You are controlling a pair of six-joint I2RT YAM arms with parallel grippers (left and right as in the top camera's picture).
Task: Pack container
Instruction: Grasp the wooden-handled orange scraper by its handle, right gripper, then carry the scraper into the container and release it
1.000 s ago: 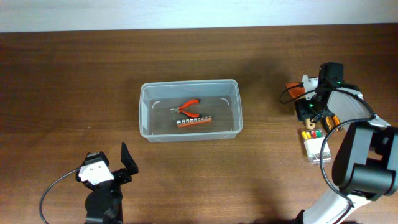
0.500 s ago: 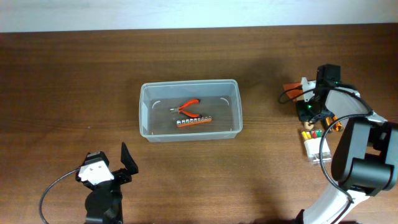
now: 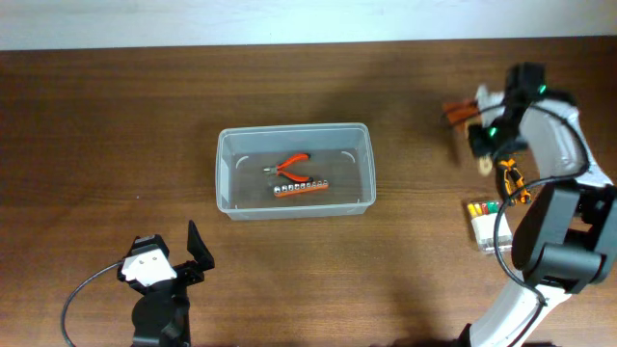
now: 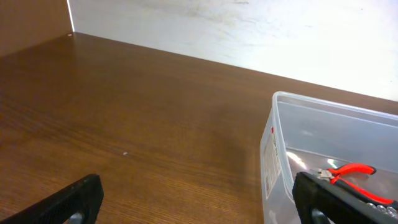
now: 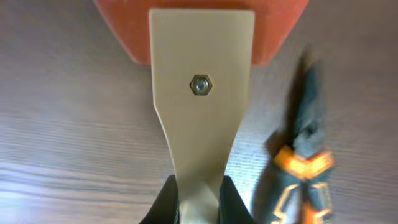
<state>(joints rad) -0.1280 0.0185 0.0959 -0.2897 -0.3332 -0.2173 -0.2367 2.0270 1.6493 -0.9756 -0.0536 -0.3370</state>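
Observation:
The container, a clear plastic tub, stands mid-table. Inside lie red-handled pliers and a rail of sockets. It also shows at the right of the left wrist view as the tub wall. My right gripper is shut on the cream handle of a scraper with an orange head. In the overhead view the scraper is held at the far right, well apart from the tub. My left gripper stands open near the front edge, left of the tub, holding nothing.
Orange-and-dark pliers lie on the table just right of the held scraper, and in the overhead view they sit under the right arm. A small clear case of coloured bits lies nearer the front right.
My right gripper has shut on the scraper and moved it toward the far edge, away from the orange-and-dark pliers. The left arm has not moved.

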